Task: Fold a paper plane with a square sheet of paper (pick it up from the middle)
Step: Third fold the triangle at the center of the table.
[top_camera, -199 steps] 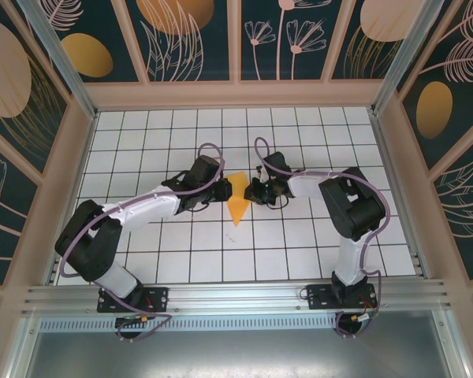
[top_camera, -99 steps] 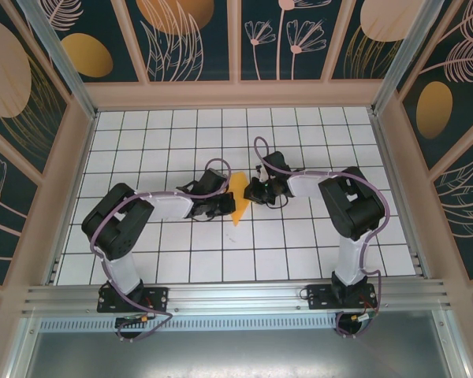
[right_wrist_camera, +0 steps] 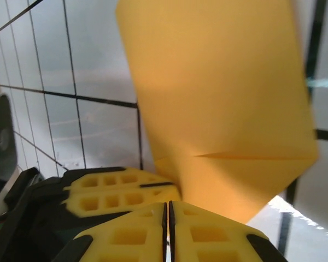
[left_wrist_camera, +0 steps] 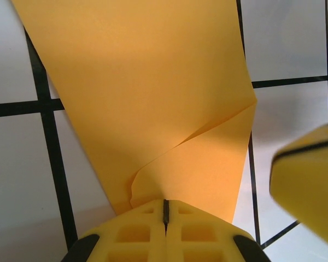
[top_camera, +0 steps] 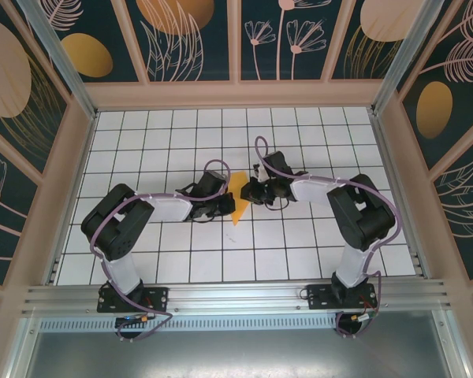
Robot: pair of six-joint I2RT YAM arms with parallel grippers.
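Gripping the paper plane point(top_camera: 238, 187) with the left gripper only, your two arms meet at the middle of the gridded counter point(top_camera: 299, 252), the orange-yellow paper between them.

Your left gripper point(top_camera: 227, 206) is fully closed, and its wrist camera shows its yellow fingers point(left_wrist_camera: 136, 234) pressed together on the paper's edge, just below a diagonal crease. Your right gripper point(top_camera: 251, 191) is not clamped on the paper, its fingers point(right_wrist_camera: 208, 234) slightly apart.

From above, the paper is no longer a flat square. It reads as a slim wedge, broad at the far end and tapering to a point toward the arm bases. The wrist views show overlapping layers and at least one sharp fold line, so the early folds look done.

What remains is harder to judge. The layers appear loose rather than pressed flat, and no spread wings can be made out. You likely have the last folds or a final crease ahead, and the finished dart has yet to be set down and released.
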